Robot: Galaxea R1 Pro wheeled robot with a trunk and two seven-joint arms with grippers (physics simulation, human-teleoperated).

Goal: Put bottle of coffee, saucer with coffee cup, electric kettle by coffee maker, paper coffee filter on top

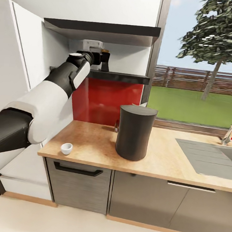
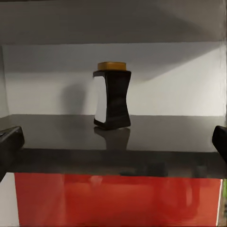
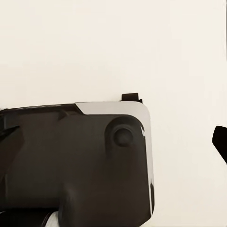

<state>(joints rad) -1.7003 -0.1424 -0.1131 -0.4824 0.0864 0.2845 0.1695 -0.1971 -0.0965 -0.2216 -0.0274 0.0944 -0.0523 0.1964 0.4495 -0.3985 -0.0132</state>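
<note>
At the front left corner of the kitchen countertop (image 1: 91,142) sits the coffee cup (image 1: 66,148), the coffee maker (image 1: 134,132) standing mid-slab before a red backsplash (image 1: 107,100). Above, the left gripper (image 1: 101,58) hangs spread open at the front edge of the kitchen shelf (image 2: 113,137), just short of the bottle of coffee (image 2: 112,96), upright with bare shelf either side.
</note>
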